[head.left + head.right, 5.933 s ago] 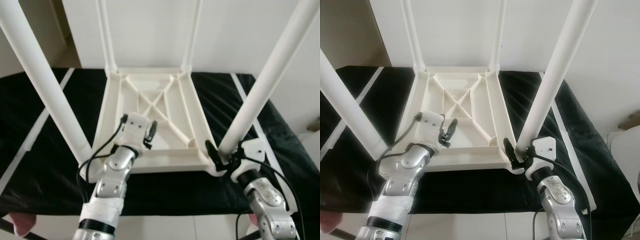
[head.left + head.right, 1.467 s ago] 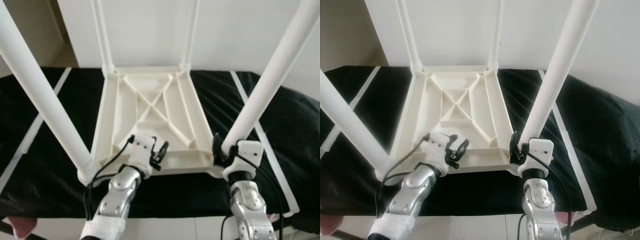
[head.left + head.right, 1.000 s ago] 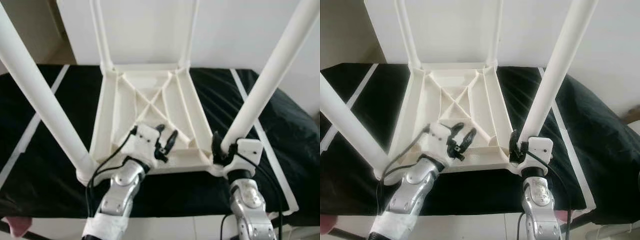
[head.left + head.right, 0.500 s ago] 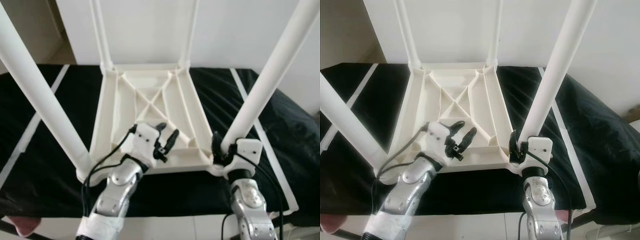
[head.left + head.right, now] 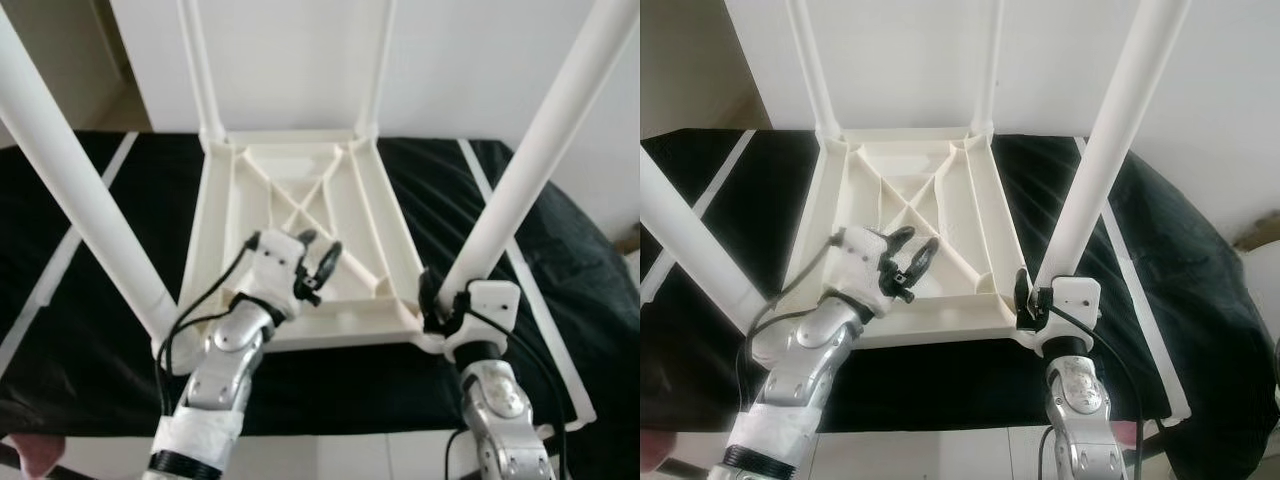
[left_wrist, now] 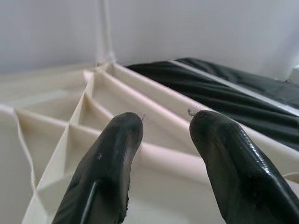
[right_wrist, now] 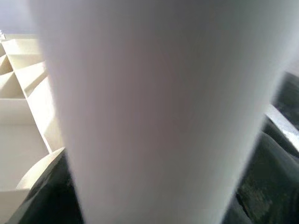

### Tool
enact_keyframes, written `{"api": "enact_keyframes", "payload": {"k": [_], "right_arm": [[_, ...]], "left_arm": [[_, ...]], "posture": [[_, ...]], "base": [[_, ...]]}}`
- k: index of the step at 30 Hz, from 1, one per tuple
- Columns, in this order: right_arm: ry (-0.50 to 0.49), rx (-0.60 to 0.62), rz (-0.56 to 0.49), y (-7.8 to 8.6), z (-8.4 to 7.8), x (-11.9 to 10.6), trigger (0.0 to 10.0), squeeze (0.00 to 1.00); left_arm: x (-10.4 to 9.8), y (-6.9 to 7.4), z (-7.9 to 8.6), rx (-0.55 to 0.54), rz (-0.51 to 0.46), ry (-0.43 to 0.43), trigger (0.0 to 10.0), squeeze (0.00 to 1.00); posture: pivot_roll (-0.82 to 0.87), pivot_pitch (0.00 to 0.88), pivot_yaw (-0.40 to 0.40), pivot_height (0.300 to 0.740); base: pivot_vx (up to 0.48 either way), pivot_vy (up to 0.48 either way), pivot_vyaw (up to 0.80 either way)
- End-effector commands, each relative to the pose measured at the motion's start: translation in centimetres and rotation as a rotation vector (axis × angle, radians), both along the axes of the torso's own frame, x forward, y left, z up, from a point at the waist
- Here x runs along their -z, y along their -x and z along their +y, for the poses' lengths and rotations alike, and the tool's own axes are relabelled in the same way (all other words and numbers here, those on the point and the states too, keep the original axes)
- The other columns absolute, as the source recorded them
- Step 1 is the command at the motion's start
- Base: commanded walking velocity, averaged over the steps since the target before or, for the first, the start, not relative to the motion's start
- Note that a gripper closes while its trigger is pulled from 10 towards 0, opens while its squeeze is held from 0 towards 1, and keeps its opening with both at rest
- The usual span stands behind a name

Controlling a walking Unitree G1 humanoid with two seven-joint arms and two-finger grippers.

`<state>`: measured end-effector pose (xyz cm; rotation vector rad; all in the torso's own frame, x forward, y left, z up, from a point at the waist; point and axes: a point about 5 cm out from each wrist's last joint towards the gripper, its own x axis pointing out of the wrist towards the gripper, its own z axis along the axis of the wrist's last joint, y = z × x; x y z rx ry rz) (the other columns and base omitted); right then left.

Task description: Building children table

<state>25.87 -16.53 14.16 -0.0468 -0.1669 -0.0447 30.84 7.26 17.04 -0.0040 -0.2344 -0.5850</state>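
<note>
Left claw (image 5: 318, 262) moved fwd, fingers apart

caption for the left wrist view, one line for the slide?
Left gripper, fingers open, hovering over the ribbed underside of the upturned white table.

Head stereo pair looks forward and down, from close above, onto the upturned white table (image 5: 300, 215) lying on a black cloth (image 5: 90, 300); a white wall (image 5: 290, 60) closes the far side. Both eyes share the table's underside, its legs and both arms, the right eye offset sideways. Left wrist camera sits low, very near, looking past the left gripper (image 6: 161, 140) across the table's ribs. Right wrist camera presses right up against a table leg (image 7: 154, 102).
</note>
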Motion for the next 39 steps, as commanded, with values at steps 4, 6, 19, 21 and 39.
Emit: {"api": "enact_keyframes", "payload": {"k": [4, 6, 19, 21, 39], "right_arm": [[0.002, -0.011, 0.0, 0.0, 0.0, 0.2, 10.0, 0.0], [0.002, -0.013, -0.004, -0.1, -0.1, 0.1, 10.0, 0.0], [0.019, -0.056, -0.003, -0.6, -0.3, 0.2, 10.0, 0.0], [0.021, -0.062, -0.005, -0.7, -0.3, 0.2, 10.0, 0.0], [0.089, -0.265, -0.01, -0.9, -0.7, -0.3, 10.0, 0.0]], "left_arm": [[0.0, -1.0, 0.9, -0.253, 0.058, 0.07, 10.0, 0.0], [0.0, -0.9, 0.8, -0.253, 0.052, 0.07, 10.0, 0.0], [0.4, -1.6, 0.5, -0.247, 0.05, -0.06, 10.0, 0.0], [0.2, -1.7, 0.6, -0.256, 0.048, -0.063, 10.0, 0.0], [0.0, 2.2, -2.9, 0.233, 0.056, -0.057, 10.0, 0.0]], "posture": [[-0.15, 0.084, 0.008, 0.74], [-0.15, 0.081, 0.009, 0.74], [-0.13, 0.064, -0.001, 0.74], [-0.13, 0.061, 0.0, 0.74], [-0.14, 0.064, 0.013, 0.74]], "base": [[0.0, 0.0, 0.0], [0.0, 0.0, 0.0], [0.0, 0.0, 0.0], [0.0, 0.0, 0.0], [0.0, 0.0, 0.0]]}}
